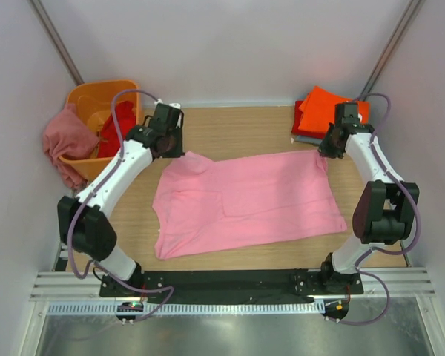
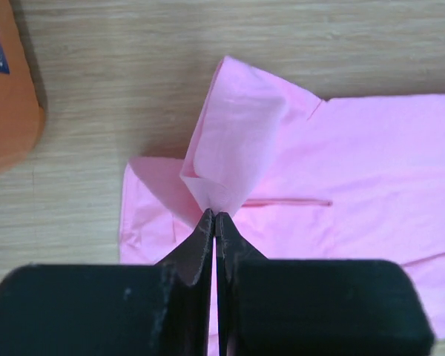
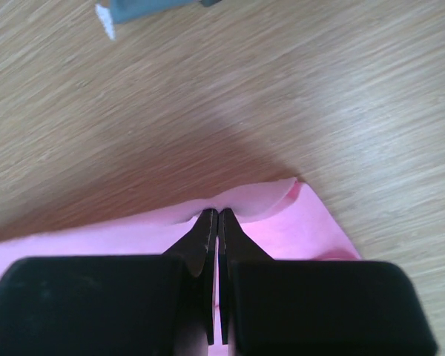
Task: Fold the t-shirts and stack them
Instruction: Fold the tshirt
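Note:
A light pink t-shirt [image 1: 245,204] lies spread flat across the middle of the table. My left gripper [image 1: 179,148] is shut on its far left corner, pinching a raised fold of pink cloth [image 2: 230,148] at the fingertips [image 2: 216,215]. My right gripper [image 1: 323,150] is shut on the shirt's far right edge [image 3: 267,199], lifted slightly off the wood. Folded orange and red shirts [image 1: 326,110] are stacked at the far right corner, over a grey-blue one [image 1: 305,139]. A dusty rose shirt [image 1: 65,141] hangs from the orange tub and a red shirt [image 1: 119,126] lies inside it.
A rigid orange plastic tub [image 1: 96,104] stands at the far left corner; its side shows in the left wrist view [image 2: 7,104]. A grey-blue cloth edge [image 3: 144,9] shows at the top of the right wrist view. White walls enclose the table.

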You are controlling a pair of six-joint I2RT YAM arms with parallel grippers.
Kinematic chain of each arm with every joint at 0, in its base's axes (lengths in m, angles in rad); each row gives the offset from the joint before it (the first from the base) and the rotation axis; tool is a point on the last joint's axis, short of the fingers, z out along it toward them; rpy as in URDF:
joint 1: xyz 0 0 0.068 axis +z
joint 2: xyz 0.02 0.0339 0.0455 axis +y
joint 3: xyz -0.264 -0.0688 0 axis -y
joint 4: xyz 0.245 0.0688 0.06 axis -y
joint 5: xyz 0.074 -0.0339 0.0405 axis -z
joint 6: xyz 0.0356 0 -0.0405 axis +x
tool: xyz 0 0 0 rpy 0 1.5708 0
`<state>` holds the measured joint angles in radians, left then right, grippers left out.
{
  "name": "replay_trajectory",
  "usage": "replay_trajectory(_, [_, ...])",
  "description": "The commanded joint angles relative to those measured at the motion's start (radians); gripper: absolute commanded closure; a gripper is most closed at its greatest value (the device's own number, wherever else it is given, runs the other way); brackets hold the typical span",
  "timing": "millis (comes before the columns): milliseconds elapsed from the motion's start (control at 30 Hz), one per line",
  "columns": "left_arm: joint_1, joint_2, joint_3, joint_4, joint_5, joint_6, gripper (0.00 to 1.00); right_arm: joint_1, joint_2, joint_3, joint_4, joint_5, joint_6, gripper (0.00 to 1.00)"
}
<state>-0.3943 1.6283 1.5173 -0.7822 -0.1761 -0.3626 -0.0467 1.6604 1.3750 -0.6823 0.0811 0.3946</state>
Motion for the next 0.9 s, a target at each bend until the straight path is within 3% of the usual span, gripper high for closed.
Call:
replay_trajectory(0, [-0.021,-0.120,-0.070,-0.057,-0.028,0.013,1.00,-0.028,-0.013,0.002,0.024,-0.012,-0.016,0.99])
replay_trajectory(500, [-0.092,-0.451,-0.292,-0.207,-0.002,-0.035,1.00,-0.041,-0.013,-0.065,0.010,0.017,-0.013,0.99])
replay_trajectory(867, [-0.100,-0.602,-0.426,-0.267,0.043,-0.081,1.00,-0.068,-0.039,-0.138,0.003,0.068,-0.008,0.99])
